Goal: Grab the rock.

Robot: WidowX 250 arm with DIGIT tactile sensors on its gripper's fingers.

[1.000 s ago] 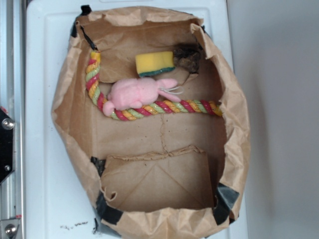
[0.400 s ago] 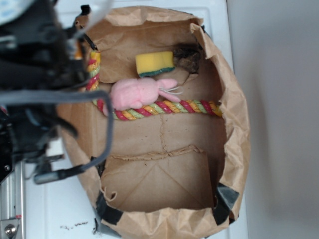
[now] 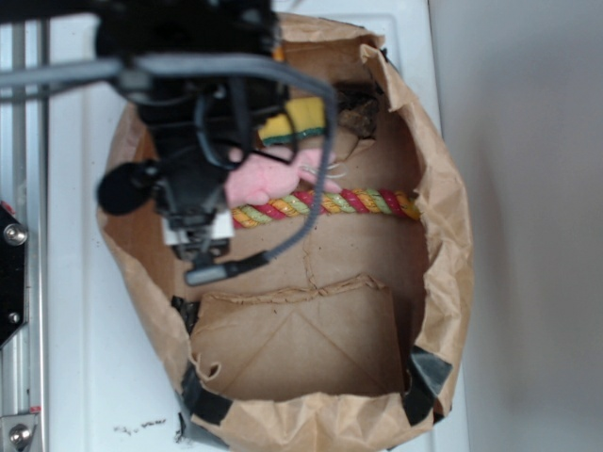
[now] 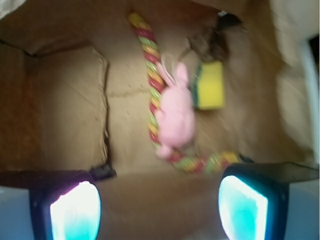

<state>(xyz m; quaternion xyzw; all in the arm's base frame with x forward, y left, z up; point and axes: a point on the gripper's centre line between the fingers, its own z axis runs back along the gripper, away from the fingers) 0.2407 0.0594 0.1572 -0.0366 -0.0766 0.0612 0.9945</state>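
Sitting in the far corner of the brown paper bag (image 3: pixel 443 245), the rock (image 3: pixel 358 111) is a dark rough lump just beside the yellow-and-green sponge (image 4: pixel 210 85), with the pink plush toy (image 4: pixel 176 117) lying against the striped rope (image 4: pixel 150 65) a little nearer the arm. From the end effector (image 4: pixel 160 207), whose two pads (image 4: pixel 75 210) stand wide apart with nothing between them, the rock lies ahead and slightly to the right in the wrist view, well apart, beyond both plush and sponge. Judgement: the coming move turns on carrying the released end effector past those two items toward that corner before descending; the rock's long axis is too blurred to call.
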